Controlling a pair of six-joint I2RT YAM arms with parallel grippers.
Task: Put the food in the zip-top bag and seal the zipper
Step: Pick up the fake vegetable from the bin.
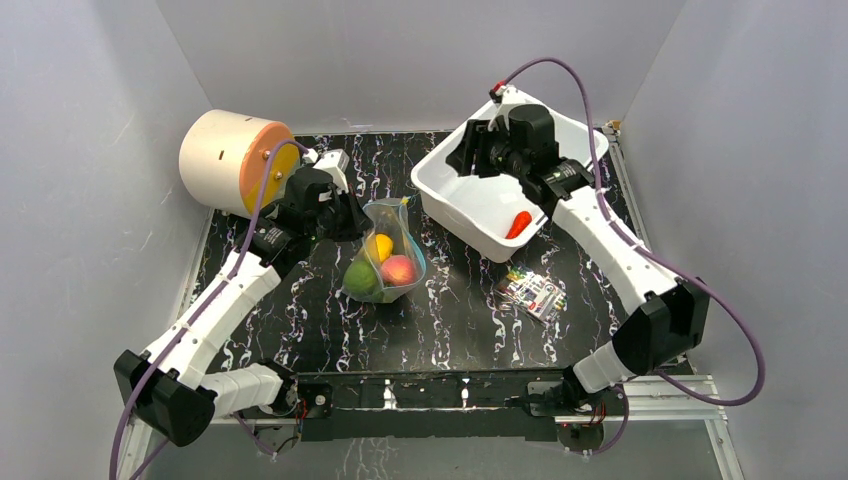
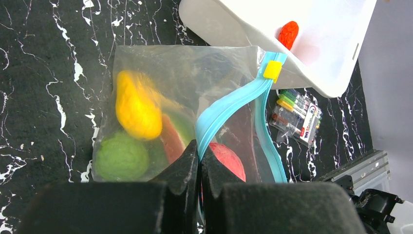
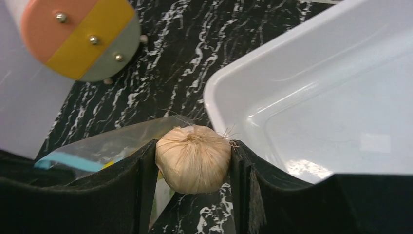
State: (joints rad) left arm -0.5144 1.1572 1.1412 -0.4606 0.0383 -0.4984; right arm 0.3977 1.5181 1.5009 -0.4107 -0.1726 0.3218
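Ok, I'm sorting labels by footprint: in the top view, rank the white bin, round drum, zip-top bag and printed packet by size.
Largest to smallest:
1. white bin
2. round drum
3. zip-top bag
4. printed packet
Each step is clear; none look alike.

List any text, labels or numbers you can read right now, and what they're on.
On the printed packet: print on its white label, too small and blurred to read.
On the zip-top bag: no text visible.
On the white bin, the cylinder and the garlic bulb: no text.
So nothing is legible.
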